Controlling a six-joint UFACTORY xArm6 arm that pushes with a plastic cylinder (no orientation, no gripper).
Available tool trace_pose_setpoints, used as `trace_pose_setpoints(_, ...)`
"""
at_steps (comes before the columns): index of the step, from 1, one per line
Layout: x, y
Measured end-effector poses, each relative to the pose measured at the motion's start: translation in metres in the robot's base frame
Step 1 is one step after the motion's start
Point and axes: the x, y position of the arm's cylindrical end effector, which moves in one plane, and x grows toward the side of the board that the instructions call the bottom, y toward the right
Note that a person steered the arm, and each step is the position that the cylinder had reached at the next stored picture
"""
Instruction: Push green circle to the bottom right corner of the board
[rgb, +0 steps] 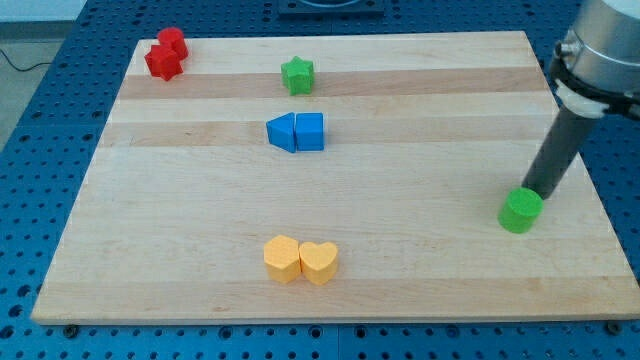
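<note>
The green circle (521, 210) lies on the wooden board (400, 250) near the view's right edge, a little above the bottom right corner. My tip (530, 190) stands right behind it, touching its upper right side. The dark rod rises from there toward the view's top right.
A green star (297, 75) lies at the top centre. Two red blocks (165, 55) sit together at the top left corner. Two blue blocks (296, 132) sit side by side in the middle. A yellow block (283, 259) and a yellow heart (319, 262) touch near the bottom centre.
</note>
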Motion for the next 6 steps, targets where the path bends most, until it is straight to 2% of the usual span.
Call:
trace_pose_setpoints(2, 0.047, 0.003)
trace_pose_setpoints(4, -0.025, -0.011)
trace_pose_setpoints(5, -0.019, -0.051)
trace_pose_setpoints(6, 0.001, -0.05)
